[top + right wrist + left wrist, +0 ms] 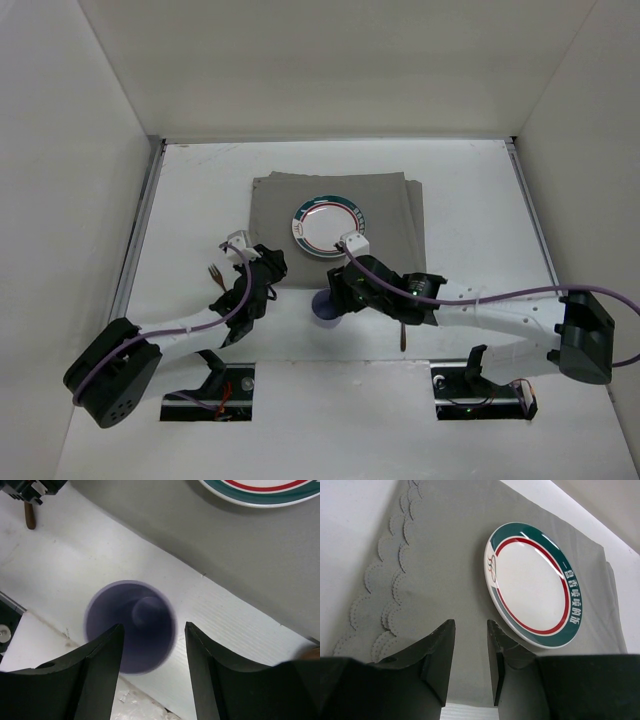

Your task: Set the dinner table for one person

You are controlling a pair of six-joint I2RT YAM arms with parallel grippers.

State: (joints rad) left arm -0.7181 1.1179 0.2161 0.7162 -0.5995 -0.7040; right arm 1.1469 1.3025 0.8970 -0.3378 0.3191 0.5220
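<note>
The large matte white counter [480, 200] spreads under both arms, with metal rails down its sides. Toward the back lies a grey scalloped cloth mat [385, 215] carrying a round white plate with green and red rim bands [328, 222]. The left jaws hang by the mat's near left corner, narrowly parted and holding nothing. The right jaws stand wide above a dark purple cup [131, 627], which sits on the counter just off the mat.
</note>
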